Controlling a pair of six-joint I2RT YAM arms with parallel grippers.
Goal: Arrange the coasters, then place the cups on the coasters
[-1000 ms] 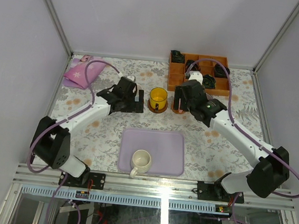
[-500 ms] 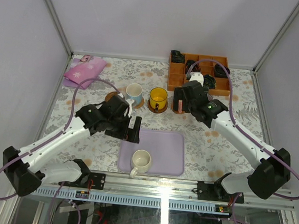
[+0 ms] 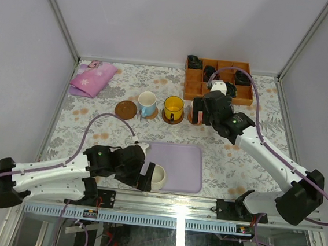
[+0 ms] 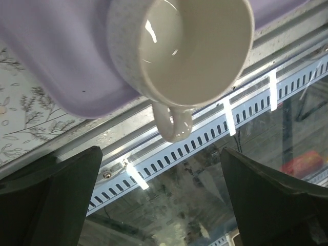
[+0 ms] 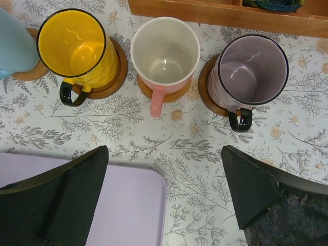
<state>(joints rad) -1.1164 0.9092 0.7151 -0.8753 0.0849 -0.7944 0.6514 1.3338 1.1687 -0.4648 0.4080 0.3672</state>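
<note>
Well past halfway, by the look of it. Counting five coasters [image 5: 117, 69] in a row across the far half of the worktop [image 3: 76, 127], just in front of the orange-brown box [image 3: 187, 78]. Seeing the light blue cup [image 3: 147, 103], the yellow cup [image 5: 72, 43], the pink cup [image 5: 165, 51] and the greyish-purple cup [image 5: 252, 69] each seated on a disc. Leaves one: the empty coaster [image 3: 126, 109] at the left end of the row, just beside the blue one. And down by the near edge, on the near-left part of the lavender tray [image 3: 178, 156], upright with its handle toward the rail [image 4: 241, 110]: the cream-white cup [image 4: 179, 46], not yet lifted.

Now the arms. Got the left arm [image 3: 55, 170] stretched low along the near edge, with the left gripper [image 4: 160, 151] spread wide and the cream cup just ahead of the fingertips, apparently not yet between them. Touching nothing, as far as can be told. Over at the row, got the right gripper [image 5: 164, 151] hovering above the pink and purple cups, claw wide apart too, gripping nothing. Judging the job left as closing on that cream cup and carrying it to the bare disc.
</note>
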